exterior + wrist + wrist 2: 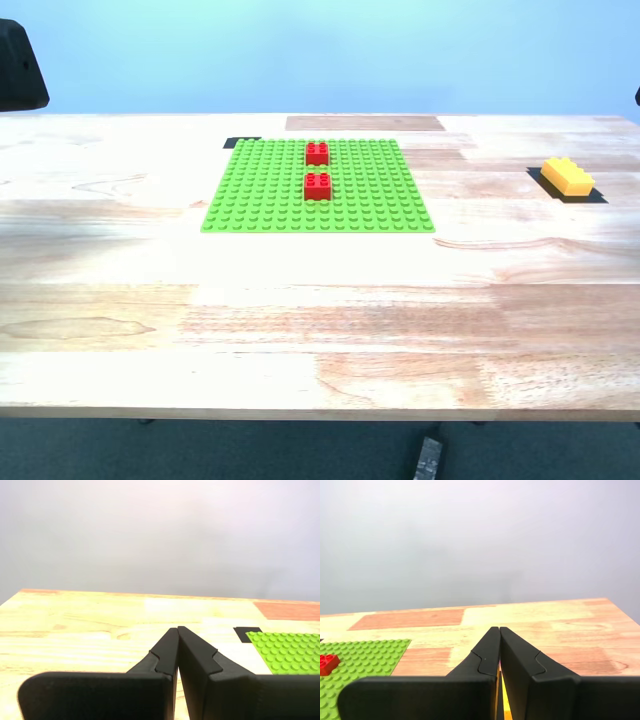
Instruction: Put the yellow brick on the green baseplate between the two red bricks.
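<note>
Pressed together, the fingers of my second gripper (pixel 499 630) are being held just above what is probably the yellow brick (pixel 567 177), lying slantwise near the surface's (pixel 320 320) edge, well apart from the green baseplate (pixel 270 190).

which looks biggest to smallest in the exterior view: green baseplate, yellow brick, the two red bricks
1. The green baseplate, by far the widest.
2. The yellow brick, lying on the table at the exterior view's right.
3. The two red bricks look alike; the nearer one seems slightly larger, probably from closeness to the camera, so I won't rank them.
</note>
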`<state>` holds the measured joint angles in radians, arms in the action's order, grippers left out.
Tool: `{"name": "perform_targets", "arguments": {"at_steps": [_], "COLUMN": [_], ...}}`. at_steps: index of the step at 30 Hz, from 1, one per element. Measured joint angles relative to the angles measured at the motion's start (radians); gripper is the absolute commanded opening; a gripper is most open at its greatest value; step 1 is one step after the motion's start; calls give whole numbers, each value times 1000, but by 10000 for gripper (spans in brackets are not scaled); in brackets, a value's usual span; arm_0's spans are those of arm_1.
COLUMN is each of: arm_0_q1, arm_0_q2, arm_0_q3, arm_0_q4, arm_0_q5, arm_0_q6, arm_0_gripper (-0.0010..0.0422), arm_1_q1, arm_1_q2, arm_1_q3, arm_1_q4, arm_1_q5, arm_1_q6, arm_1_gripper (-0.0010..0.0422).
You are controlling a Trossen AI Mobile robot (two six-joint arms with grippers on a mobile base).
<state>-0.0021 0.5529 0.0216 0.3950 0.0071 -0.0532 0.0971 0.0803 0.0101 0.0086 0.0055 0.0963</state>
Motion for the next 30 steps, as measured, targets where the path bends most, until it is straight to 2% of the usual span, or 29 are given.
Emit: {"name": "perform_targets", "arguments": {"at_steps": [12, 15, 17, 21, 24, 30], "arm_0_q1": [0, 0, 0, 0, 0, 0], "arm_0_q2": [0, 0, 1, 2, 2, 3], "arm_0_q3": [0, 23, 74, 226, 343, 584], "arm_0_q4": [13, -6, -75, -274, -412, -812], "arm_0_q5": [21, 175, 264, 314, 411, 598], "arm_0_q6": [-27, 5, 27, 63, 90, 137], "arm_0_gripper": [0, 0, 0, 0, 0, 0], "arm_1_q1": [0, 0, 0, 0, 0, 0], "arm_1_q2": [0, 0, 0, 32, 85, 251], "arm_1_q3": [0, 2, 24, 114, 186, 345], "arm_1_q4": [0, -3, -47, -159, -213, -353], "arm_1_q5": [-3, -9, -14, 0, 1, 1], "arm_1_q6": [-13, 33, 39, 26, 51, 88], "arm_1_gripper": [0, 0, 0, 0, 0, 0]}}
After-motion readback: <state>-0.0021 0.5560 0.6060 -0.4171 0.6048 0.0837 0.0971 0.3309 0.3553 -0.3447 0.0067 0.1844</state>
